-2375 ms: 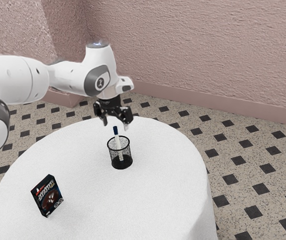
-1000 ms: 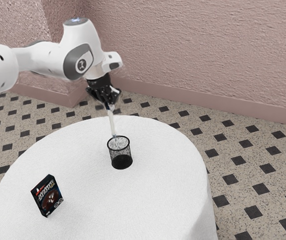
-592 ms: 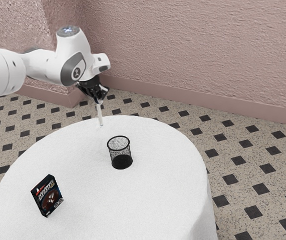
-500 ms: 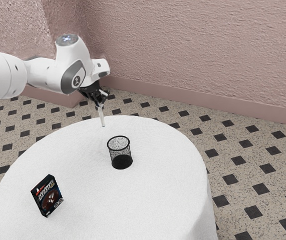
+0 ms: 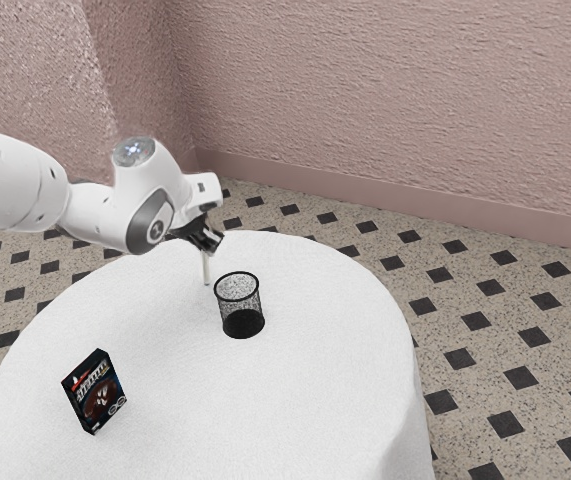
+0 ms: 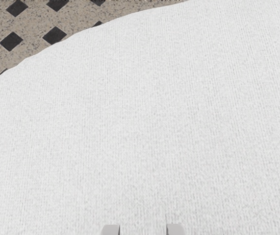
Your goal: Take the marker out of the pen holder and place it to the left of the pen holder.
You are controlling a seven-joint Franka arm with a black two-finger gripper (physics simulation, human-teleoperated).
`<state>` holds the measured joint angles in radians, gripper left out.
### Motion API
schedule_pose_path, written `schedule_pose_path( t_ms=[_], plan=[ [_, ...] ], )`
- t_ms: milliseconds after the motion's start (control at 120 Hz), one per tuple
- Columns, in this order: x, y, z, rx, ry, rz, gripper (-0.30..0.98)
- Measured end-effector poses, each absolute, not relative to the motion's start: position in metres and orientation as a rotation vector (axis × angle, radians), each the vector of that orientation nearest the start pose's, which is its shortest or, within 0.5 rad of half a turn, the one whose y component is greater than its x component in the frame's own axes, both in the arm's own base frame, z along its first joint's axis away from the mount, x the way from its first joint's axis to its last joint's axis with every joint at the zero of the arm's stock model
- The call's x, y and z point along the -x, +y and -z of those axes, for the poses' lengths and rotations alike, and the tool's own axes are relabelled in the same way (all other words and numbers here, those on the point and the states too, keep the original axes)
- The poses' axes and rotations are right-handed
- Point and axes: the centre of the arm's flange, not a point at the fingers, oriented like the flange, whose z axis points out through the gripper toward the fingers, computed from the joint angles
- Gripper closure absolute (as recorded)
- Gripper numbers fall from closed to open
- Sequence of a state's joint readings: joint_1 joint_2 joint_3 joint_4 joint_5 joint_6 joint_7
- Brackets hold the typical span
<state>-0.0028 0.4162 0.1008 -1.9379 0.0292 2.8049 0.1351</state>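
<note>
Lowered since the earlier frame: your black two-finger gripper (image 5: 207, 246), jaws clamped on the slim white marker (image 5: 205, 269). You held it upright, outside the black wire-mesh pen holder (image 5: 249, 308), near its rim, on the exterior view's left. You couldn't tell whether its tip touched cloth.

Item: one round table (image 5: 295, 400), laid before me under a white cloth (image 6: 144, 122) that reached out on all sides of the pen holder (image 5: 239, 306). Item: the pen holder itself, black mesh, round, dark at rim and base, upright on the cloth. Item: one dark box (image 5: 95, 392), pale lettering and reddish-brown picture on its face, which I saw standing toward the exterior view's left of the pen holder, nearer that camera, well apart.
</note>
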Motion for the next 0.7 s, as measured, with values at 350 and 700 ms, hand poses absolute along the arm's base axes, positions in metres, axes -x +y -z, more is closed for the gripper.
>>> schedule_pose_path(
  t_ms=[350, 700],
  plan=[
    [-0.593, 0.057, -0.405, 2.922, 0.154, 0.817, 0.14],
    [-0.551, 0.069, -0.692, 2.921, 0.102, 0.780, 0.03]
  ],
)
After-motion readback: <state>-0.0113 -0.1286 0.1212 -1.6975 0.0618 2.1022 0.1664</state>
